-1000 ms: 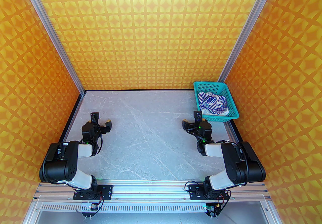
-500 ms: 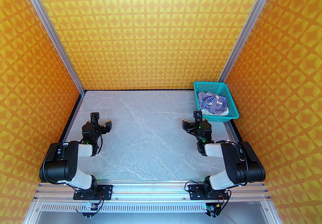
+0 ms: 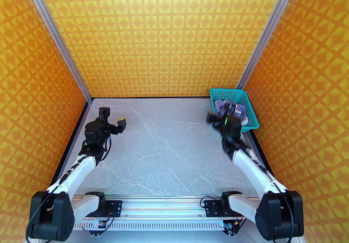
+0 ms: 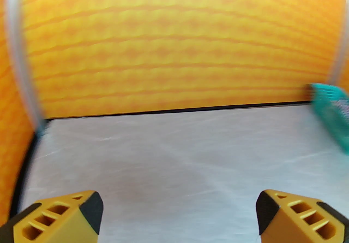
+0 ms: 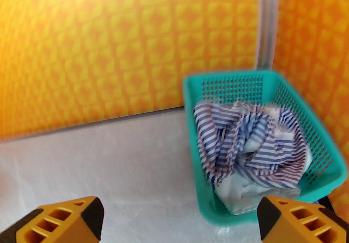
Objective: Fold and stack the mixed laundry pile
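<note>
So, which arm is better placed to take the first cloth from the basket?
Right. The right pincer, open, hangs close before the teal basket holding the striped garment; the left pincer, also open, is across the table.

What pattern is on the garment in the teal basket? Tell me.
The garment has thin blue-white stripes; right wrist view shows it best.

Grey table (image 3: 163,141) offers open passage; the teal basket (image 3: 227,94) blocks its far-right corner.
</note>
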`<state>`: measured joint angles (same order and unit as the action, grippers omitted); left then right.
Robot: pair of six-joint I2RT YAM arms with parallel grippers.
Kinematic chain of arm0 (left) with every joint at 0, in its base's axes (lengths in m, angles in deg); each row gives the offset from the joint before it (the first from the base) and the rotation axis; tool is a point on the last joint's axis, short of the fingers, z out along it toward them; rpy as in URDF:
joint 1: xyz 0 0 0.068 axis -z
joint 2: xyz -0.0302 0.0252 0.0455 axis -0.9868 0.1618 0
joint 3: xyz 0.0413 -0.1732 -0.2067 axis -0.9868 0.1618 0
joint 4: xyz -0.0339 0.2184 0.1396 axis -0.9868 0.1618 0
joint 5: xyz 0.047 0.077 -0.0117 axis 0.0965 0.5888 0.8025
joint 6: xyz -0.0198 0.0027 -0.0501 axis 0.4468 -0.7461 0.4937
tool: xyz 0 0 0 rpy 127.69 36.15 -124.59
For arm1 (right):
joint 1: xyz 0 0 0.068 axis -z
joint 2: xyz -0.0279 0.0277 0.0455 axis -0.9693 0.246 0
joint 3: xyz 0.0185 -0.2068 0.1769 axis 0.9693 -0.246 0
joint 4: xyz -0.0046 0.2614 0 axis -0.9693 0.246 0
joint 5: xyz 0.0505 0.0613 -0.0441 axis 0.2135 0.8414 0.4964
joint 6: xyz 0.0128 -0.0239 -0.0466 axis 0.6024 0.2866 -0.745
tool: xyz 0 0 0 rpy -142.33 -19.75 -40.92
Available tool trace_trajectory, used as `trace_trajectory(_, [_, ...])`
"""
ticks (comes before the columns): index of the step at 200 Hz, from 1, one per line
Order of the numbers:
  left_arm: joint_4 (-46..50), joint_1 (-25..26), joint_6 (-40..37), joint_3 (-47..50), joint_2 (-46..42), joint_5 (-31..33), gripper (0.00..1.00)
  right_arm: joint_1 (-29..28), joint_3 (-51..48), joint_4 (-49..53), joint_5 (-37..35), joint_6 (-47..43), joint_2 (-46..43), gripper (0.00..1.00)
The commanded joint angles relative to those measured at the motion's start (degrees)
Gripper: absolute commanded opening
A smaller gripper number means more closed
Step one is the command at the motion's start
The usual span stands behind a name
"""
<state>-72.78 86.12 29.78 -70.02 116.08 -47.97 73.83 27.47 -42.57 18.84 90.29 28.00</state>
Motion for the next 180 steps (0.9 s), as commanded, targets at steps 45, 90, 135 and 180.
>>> trace_trajectory(45, [9.1,8.7,5.1,-2.7,-3.6,-18.6,0.98,12.7,44.0,41.9,12.5,9.0,34.2,0.95])
trace_trajectory(90, [9.1,10.1,5.4,-2.3,-1.6,-19.7,0.98,15.2,61.0,48.8,12.5,9.2,51.8,0.81])
trace_trajectory(135, [8.9,10.2,5.9,-1.1,-2.7,-19.7,0.97,15.2,64.0,50.5,8.0,9.0,56.3,0.40])
trace_trajectory(180, [8.8,10.2,6.1,0.4,-5.5,-19.6,0.97,14.5,60.5,45.1,12.0,8.1,46.7,0.00])
